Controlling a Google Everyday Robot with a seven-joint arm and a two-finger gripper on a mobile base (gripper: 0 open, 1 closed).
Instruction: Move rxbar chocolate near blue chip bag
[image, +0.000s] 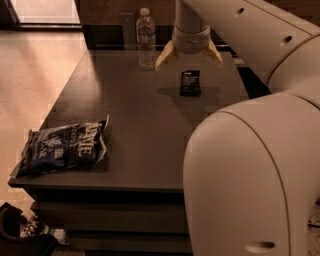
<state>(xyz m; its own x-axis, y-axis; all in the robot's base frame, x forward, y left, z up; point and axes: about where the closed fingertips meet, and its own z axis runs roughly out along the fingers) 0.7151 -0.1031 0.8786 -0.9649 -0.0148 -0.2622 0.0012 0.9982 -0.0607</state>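
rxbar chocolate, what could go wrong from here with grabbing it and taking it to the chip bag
1. The rxbar chocolate lies flat on the table; the open gripper above it may push it instead of pinching it.
2. The water bottle stands upright just left of the gripper; a leftward sweep could tip it.
3. The blue chip bag sits at the table's near left edge, so an overshoot could drop the bar off.
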